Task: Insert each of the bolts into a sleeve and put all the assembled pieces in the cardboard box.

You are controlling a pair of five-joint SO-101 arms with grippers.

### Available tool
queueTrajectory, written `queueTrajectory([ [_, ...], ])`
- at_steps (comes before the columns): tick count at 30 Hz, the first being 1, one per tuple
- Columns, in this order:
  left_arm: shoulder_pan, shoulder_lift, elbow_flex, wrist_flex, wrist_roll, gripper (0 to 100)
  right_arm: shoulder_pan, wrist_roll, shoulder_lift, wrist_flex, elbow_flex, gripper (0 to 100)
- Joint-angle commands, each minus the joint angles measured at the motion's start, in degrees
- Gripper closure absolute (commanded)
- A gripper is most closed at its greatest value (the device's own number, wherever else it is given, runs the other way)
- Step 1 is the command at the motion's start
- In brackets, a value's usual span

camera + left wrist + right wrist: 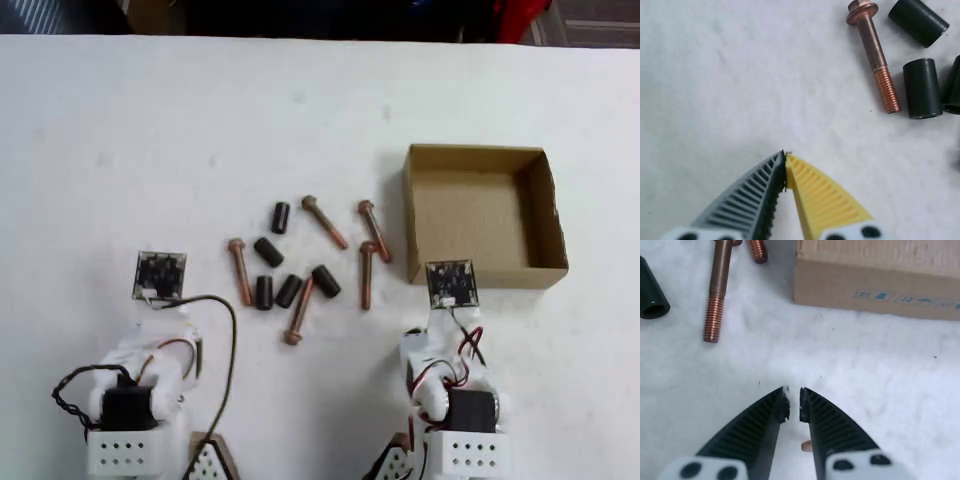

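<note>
1. In the high view, the cardboard box [545, 215] stands open on the white table [150, 120], right of the middle of the frame.
2. Five copper bolts [240, 272] and five black sleeves [268, 251] lie loose in the centre of the frame, left of the box. No bolt is in a sleeve yet.
3. The left arm [135, 400] is at the lower left of the frame. The fingers of the left gripper [785, 156] are closed, tip against tip, and hold nothing. One bolt and some sleeves lie near it.
4. The right arm [450, 390] is at the lower right, just below the box. The right gripper [794, 402] is almost closed, with a narrow gap, and holds nothing.
</note>
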Motion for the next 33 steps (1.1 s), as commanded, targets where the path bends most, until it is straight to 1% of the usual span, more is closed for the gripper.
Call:
queueTrajectory([
  [1, -0.13, -0.57, -0.18, 0.18, -0.44, 98, -0.75, -0.35, -0.40, 0.04, 0.53, 96.1],
  [11, -0.13, -0.57, -0.18, 0.18, -0.44, 98, -8.66, 0.00, -0.40, -12.26, 0.53, 96.0],
  [13, -0.13, -0.57, -0.18, 0.18, -0.44, 98, -9.27, 3.96, -0.40, -14.02, 0.53, 96.0],
  [17, -0.13, -0.57, -0.18, 0.18, -0.44, 98, -8.92, 16.09, -0.40, -17.36, 0.44, 96.0],
  [19, -0.13, -0.57, -0.18, 0.18, -0.44, 98, -8.92, 19.25, -0.40, -17.45, 0.26, 96.0],
  [24, -0.13, -0.57, -0.18, 0.18, -0.44, 98, -8.84, 20.04, -0.31, -16.92, -3.87, 96.0],
  [26, -0.13, -0.57, -0.18, 0.18, -0.44, 98, -8.84, 20.48, -0.31, -15.34, -6.51, 96.0],
  [30, -0.13, -0.57, -0.18, 0.18, -0.44, 98, -8.75, 23.91, 0.04, -10.24, -13.10, 96.0],
  [33, -0.13, -0.57, -0.18, 0.18, -0.44, 98, -6.81, 24.00, 0.13, -6.37, -20.04, 96.0],
])
